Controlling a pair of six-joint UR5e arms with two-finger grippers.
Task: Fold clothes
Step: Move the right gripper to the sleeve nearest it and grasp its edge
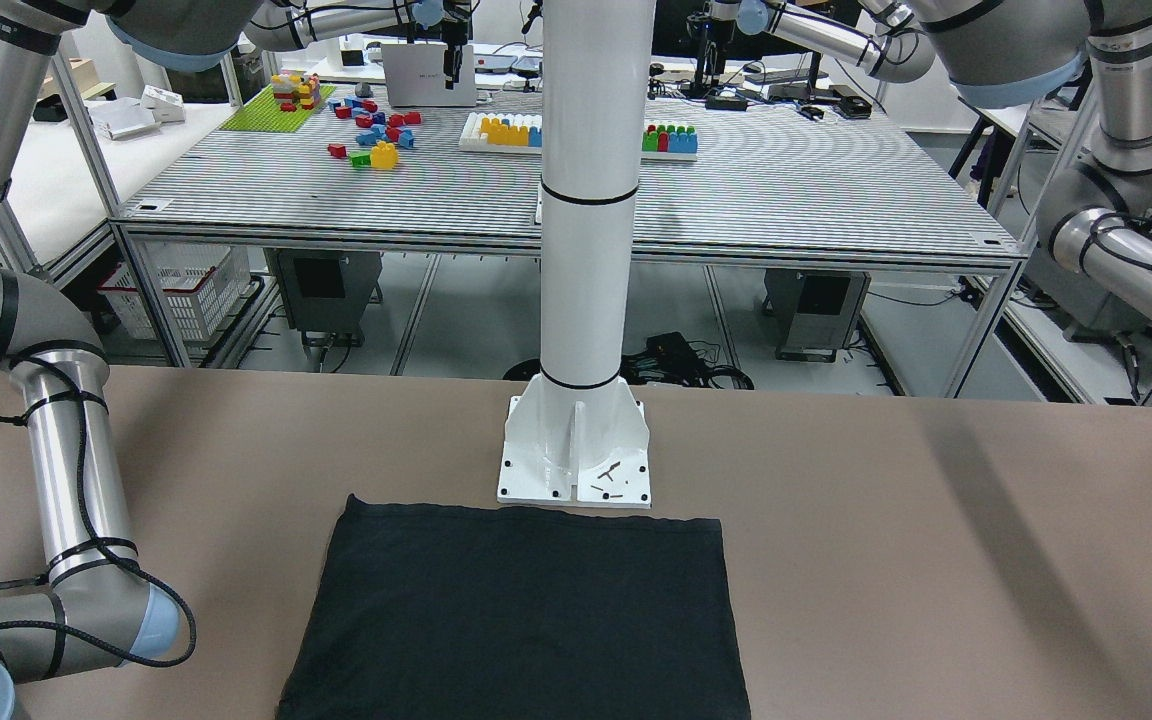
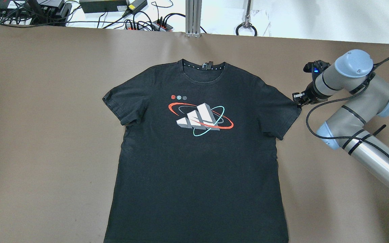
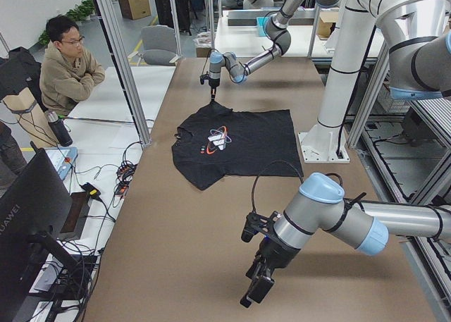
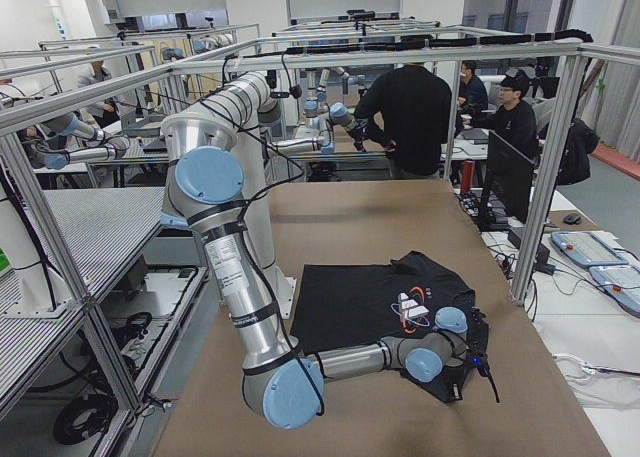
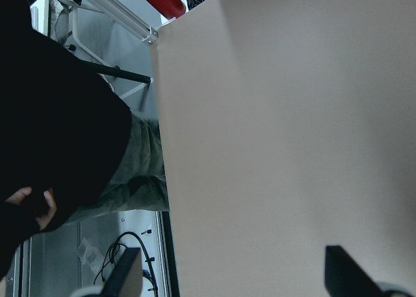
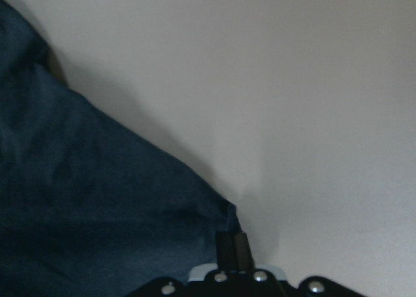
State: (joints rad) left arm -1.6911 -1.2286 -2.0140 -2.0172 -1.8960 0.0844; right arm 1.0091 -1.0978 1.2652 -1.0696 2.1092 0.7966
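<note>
Nearest me, the left gripper [image 5: 237, 275] hangs over the brown table [image 2: 46, 135], fingers spread wide, nothing in them. Beyond it the black T-shirt [image 2: 194, 168] lies flat, print up, hem just beside the base of the white pillar [image 3: 338, 82]. Far side: the right gripper [image 2: 297, 100] is pinched onto the sleeve [image 2: 282, 113] tip, cloth peaking up into it.

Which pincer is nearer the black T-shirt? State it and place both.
Right. The right pincer sits at the sleeve tip of the T-shirt; the left pincer hangs over the table, well away from it.
</note>
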